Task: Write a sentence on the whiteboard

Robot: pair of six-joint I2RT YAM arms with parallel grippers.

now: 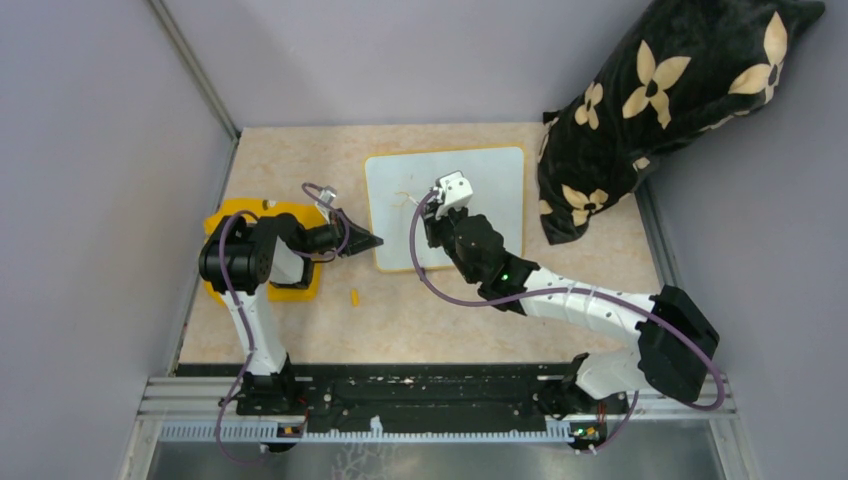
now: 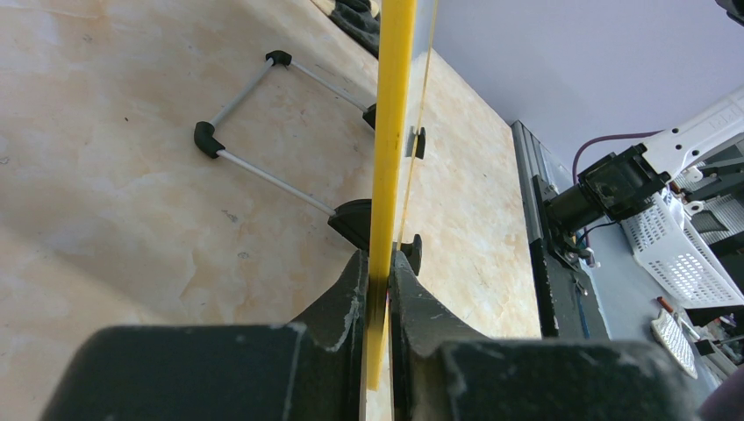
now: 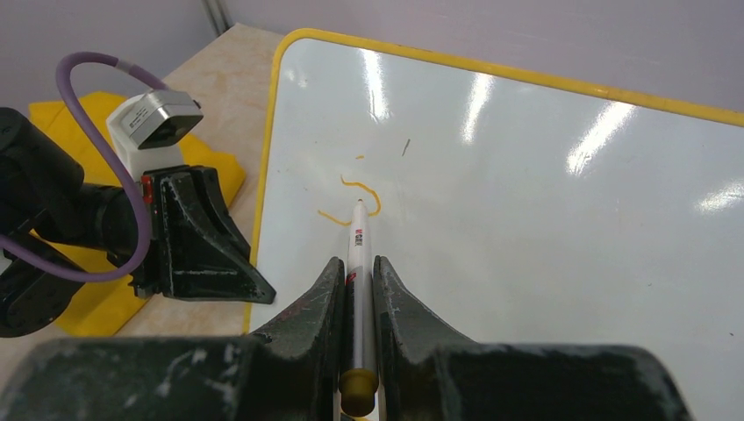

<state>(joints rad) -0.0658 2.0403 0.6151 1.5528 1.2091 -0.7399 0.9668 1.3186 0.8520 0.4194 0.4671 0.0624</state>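
Lilac-grey walls box in a beige, marble-patterned table [image 1: 420, 320], matt and mottled, with a plush black cushion [image 1: 660, 100] printed with cream flowers slumped at its far right corner. Mid-table stands the whiteboard [image 1: 495, 190], a glossy white rectangle with rounded corners and a thin yellow rim. The glare streaks show how slick it is, so press lightly and draw slowly, or the tip will skate. Just left of it sits a flat yellow pad [image 1: 300, 285]. Your left gripper [image 2: 379, 263] is pinched on the board's left rim; let that clamp take the drag of each stroke. Your right gripper [image 3: 358, 267] is closed around a slim white marker [image 3: 358, 246], its tip at the board. The sentence [image 3: 355, 197] is barely begun, just a few thin orange squiggles near the left edge, so leave room rightward and lift cleanly between letters.
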